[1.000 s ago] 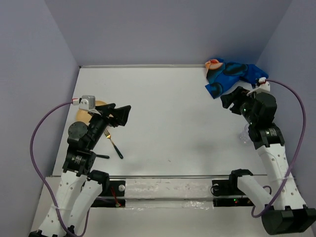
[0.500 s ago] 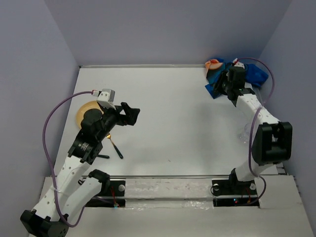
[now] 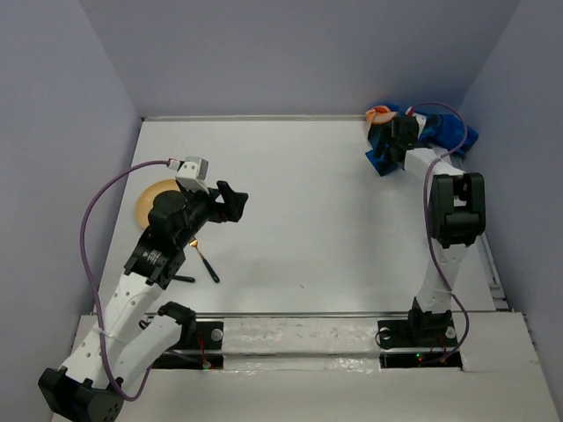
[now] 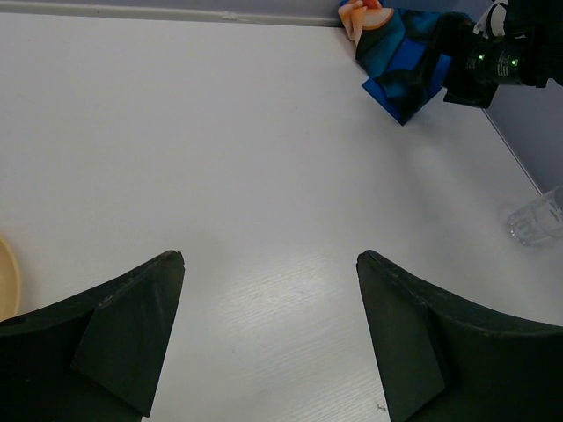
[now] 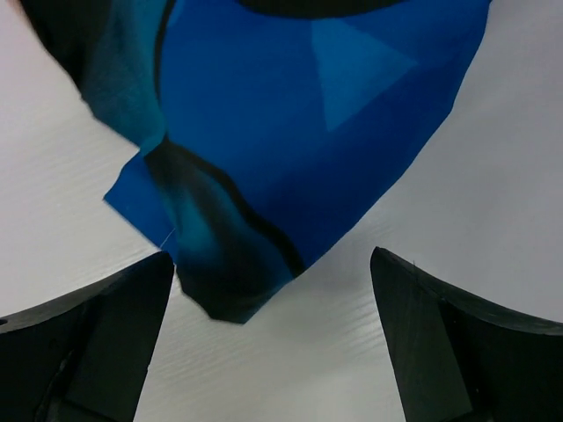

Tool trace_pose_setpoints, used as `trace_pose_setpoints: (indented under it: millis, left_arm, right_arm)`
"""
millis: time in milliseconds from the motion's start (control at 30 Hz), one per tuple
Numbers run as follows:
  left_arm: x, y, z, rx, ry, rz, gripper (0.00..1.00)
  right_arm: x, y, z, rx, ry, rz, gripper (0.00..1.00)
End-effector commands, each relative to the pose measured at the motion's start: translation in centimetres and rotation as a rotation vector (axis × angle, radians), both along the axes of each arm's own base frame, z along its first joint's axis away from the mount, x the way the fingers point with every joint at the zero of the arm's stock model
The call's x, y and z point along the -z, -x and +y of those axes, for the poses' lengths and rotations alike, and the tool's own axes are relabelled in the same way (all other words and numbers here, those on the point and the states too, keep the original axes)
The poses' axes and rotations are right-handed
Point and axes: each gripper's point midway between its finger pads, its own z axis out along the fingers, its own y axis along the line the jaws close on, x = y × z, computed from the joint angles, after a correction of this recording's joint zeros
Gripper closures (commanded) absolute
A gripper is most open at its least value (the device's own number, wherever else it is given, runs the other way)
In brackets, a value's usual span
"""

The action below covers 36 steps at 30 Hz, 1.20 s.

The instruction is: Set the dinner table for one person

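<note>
- Left pincer (image 3: 230, 200) is spread wide above the white counter (image 3: 308, 193), which fills the middle of the overhead view. A tan plate (image 3: 151, 200) lies left of it and a fork (image 3: 208, 264) lower down. The right pincer (image 3: 393, 141) is at the blue placemat (image 3: 453, 132), upper right.
- Left wrist view: both fingers (image 4: 123, 325) stand apart with only bare counter between them. A clear glass (image 4: 533, 221) stands at the right edge (the placemat is bunched up top).
- Right wrist view: fingers (image 5: 88, 325) are spread, and the placemat's corner lies between them, unpinched.

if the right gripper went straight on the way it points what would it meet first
Probably the blue placemat; its corner lies just ahead of the right gripper, though depth is unclear.
</note>
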Motion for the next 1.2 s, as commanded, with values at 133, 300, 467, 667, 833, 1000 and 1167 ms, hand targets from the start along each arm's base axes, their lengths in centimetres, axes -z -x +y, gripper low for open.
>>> trace_pose_setpoints:
  millis: [133,300,467,667,833,1000,1167]
  left_arm:
    - [-0.5,-0.8,0.2,-0.008,-0.008,-0.035,0.11]
    - [-0.7,-0.9,0.6,-0.018,-0.004,-0.041,0.11]
    - [-1.0,-1.0,0.6,-0.014,0.007,-0.050,0.10]
    - [-1.0,-1.0,1.0,-0.033,0.016,-0.047,0.10]
    - [-1.6,-1.0,1.9,-0.074,0.023,-0.068,0.09]
    - [-2.3,-1.1,3.3,-0.152,0.047,-0.086,0.10]
    - [-1.6,-1.3,2.9,-0.146,0.069,-0.051,0.10]
  right_arm:
    - [-1.3,-5.6,-1.7,-0.038,-0.122,-0.103,0.01]
    - [-1.4,-6.5,-1.8,-0.051,-0.110,-0.121,0.78]
    - [-8.8,-6.0,1.5,-0.205,-0.042,-0.277,1.00]
    - [-21.8,-2.2,10.3,-0.530,-0.044,-0.495,1.00]
    - [-22.6,9.2,22.7,-0.931,-0.138,-0.389,1.00]
    - [-11.3,16.3,24.7,-0.954,-0.332,-0.064,1.00]
    - [-2.6,22.5,20.5,-0.817,-0.264,0.202,1.00]
